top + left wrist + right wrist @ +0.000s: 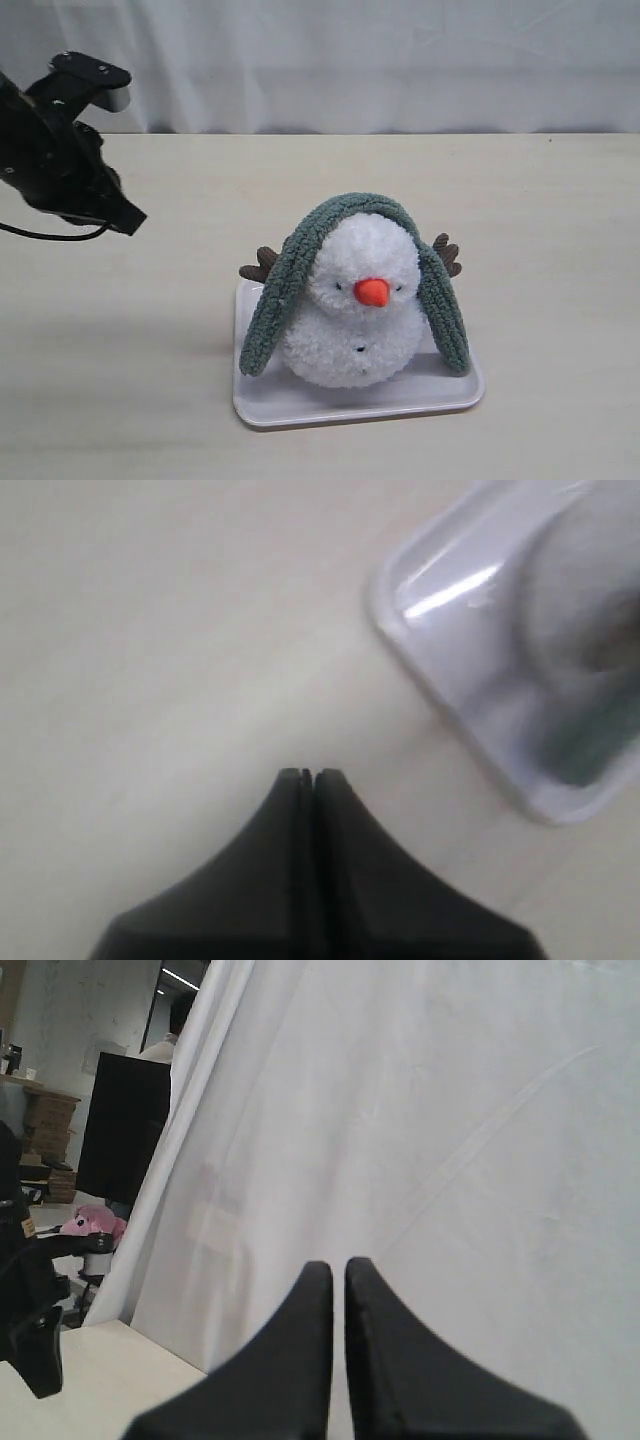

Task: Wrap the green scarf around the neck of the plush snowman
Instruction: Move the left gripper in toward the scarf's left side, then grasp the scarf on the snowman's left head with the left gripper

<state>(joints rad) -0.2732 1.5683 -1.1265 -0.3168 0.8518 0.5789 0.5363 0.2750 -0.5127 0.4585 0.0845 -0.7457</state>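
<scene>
The plush snowman (362, 312) stands upright on a white tray (300, 405) at the table's middle. The green scarf (350, 208) lies over the top of its head like a hood, and both ends hang down its sides to the tray; the neck is bare at the front. My left gripper (133, 221) is shut and empty, held above the table far left of the snowman. In the left wrist view it (310, 773) points at bare table, with the tray's corner (450, 670) and a green blur of scarf (590, 750) beyond. My right gripper (338, 1263) is shut, empty, and faces the curtain.
A white curtain (400, 60) hangs behind the table's far edge. The beige table (120, 380) stretches bare around the tray. The right arm is out of the exterior view.
</scene>
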